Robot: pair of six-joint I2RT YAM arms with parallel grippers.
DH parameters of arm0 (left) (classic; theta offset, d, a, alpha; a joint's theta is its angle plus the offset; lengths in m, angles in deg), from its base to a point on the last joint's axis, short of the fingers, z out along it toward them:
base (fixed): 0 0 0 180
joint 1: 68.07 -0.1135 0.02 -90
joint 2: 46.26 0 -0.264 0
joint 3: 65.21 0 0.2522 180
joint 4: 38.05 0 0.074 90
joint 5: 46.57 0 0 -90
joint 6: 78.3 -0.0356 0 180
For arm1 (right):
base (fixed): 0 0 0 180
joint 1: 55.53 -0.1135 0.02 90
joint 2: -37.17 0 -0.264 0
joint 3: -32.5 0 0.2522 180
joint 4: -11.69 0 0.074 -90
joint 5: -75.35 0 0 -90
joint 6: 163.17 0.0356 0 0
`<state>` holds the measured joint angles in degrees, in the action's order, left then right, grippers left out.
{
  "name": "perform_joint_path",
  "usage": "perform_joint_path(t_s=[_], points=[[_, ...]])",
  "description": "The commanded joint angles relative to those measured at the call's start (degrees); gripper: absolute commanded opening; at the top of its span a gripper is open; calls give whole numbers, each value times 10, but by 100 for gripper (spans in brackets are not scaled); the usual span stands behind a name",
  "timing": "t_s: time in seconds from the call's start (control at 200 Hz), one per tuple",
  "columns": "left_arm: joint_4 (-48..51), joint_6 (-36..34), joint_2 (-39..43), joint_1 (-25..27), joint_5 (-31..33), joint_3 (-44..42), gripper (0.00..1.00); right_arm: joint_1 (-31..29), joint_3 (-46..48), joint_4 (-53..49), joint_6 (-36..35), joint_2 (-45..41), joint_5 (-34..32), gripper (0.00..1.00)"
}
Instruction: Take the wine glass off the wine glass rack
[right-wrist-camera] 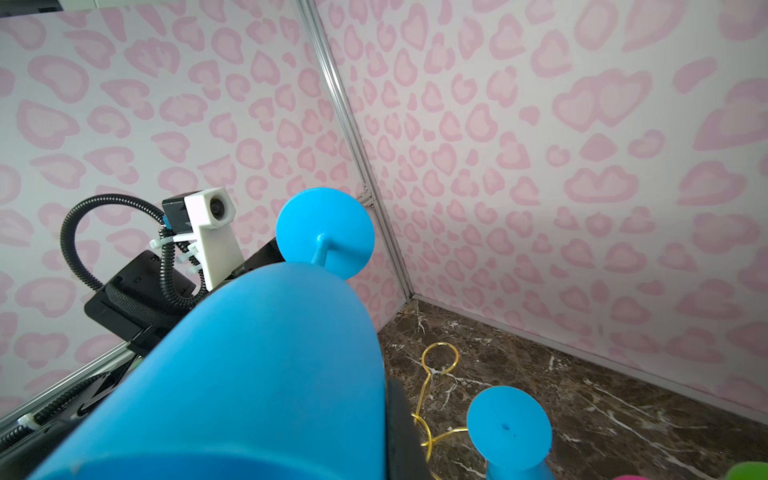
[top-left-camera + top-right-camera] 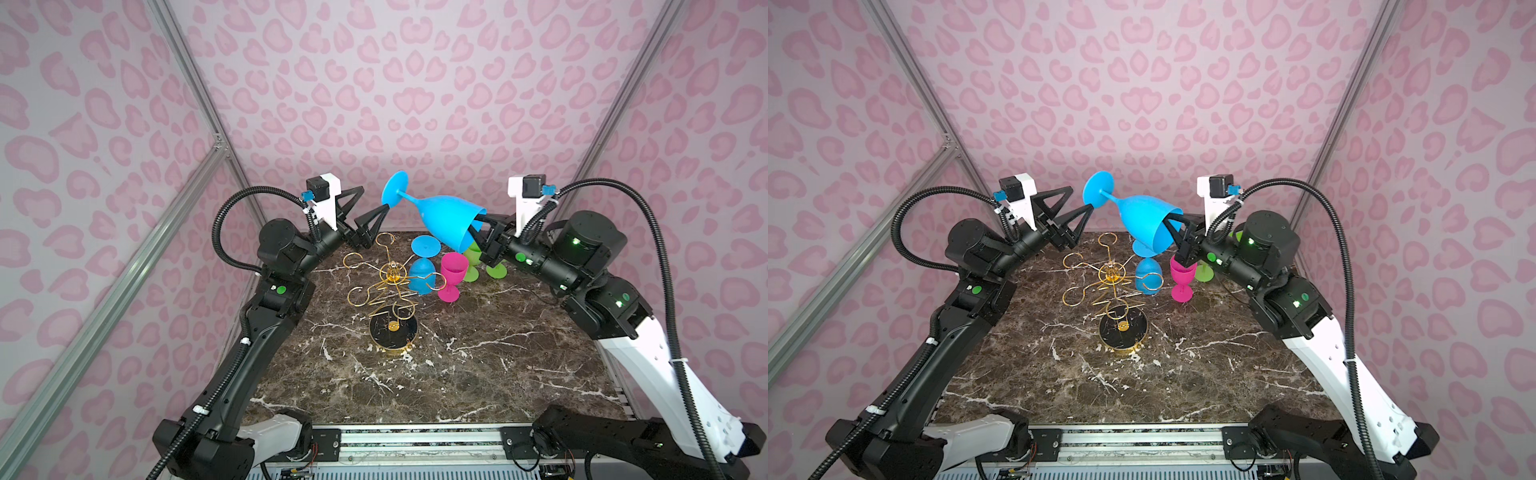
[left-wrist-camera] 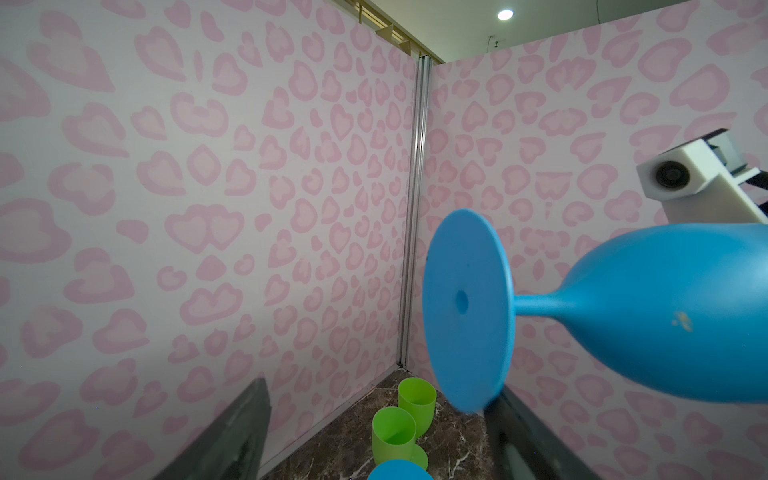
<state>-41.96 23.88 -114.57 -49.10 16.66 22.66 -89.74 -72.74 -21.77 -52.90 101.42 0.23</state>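
Your right gripper is pinching the rim of the blue wine glass, one finger inside the bowl and one outside, and is holding it in the air above the far part of the table, clear of the wine glass rack. The glass is lying almost level, its foot pointing at your left gripper, whose fingers are standing spread with nothing between them. The lower fingertip is sitting just beside the foot's edge, and I cannot tell whether it is touching. The rack is standing near the table's middle, towards its left edge. A second blue glass, foot up, is sitting by the rack's right arm, with a pink glass and green glasses towards the far right corner
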Motion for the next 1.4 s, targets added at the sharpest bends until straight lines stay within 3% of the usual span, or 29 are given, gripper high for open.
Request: perform_joint_path(t_s=[0.0, 0.145, 0.36, 0.74, 1.06, 1.395], points=[[-15, -11, 19, -6, 82, -17, 92, 27, 4, -56, -19, -35, -36, 0], [-10, -19, 54, -17, 145, -41, 100, 80, 18, -155, -27, -97, -69, 0], [28, -29, 107, -36, 223, -71, 97, 108, 16, -345, -41, -130, -133, 0], [56, -47, 186, -57, 310, -152, 97, 108, 9, -557, -50, -61, -184, 0], [85, -53, 231, -61, 308, -178, 97, 111, 19, -590, -81, 60, -220, 0], [119, -58, 271, -62, 308, -195, 97, 171, -3, -549, -134, 204, -185, 0]])
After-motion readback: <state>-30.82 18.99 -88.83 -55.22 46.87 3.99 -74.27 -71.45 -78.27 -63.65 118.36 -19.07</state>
